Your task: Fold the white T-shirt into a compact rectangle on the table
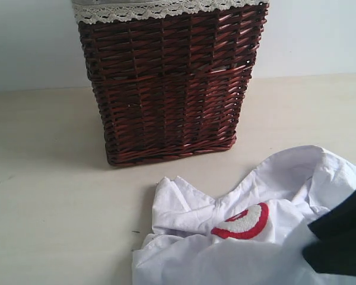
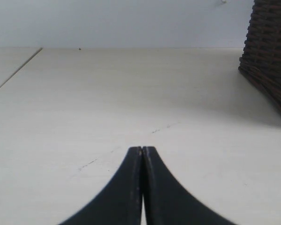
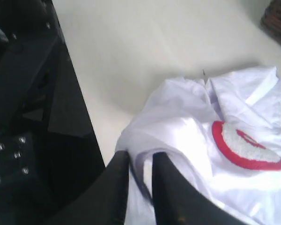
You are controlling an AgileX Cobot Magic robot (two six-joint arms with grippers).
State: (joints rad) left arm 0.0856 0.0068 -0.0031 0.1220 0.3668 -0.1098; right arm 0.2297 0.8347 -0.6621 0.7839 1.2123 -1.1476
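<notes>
The white T-shirt (image 1: 267, 178) lies crumpled near the table (image 1: 47, 196) edge, not yet spread. Your left gripper (image 2: 142, 151) is closed and empty; your right gripper (image 3: 140, 161) straddles cloth, jaws slightly parted, grip unclear. Next, you likely need to spread it flat

I see a dark reddish-brown wicker basket (image 1: 169, 83) standing upright ahead of me, its woven sides narrowing slightly toward the base. A cream lace trim (image 1: 160, 10) runs along its rim, cut off by the top of the exterior view. Behind it rises a plain light grey-white wall (image 1: 29, 41). A corner of the basket shows in each wrist view.
</notes>
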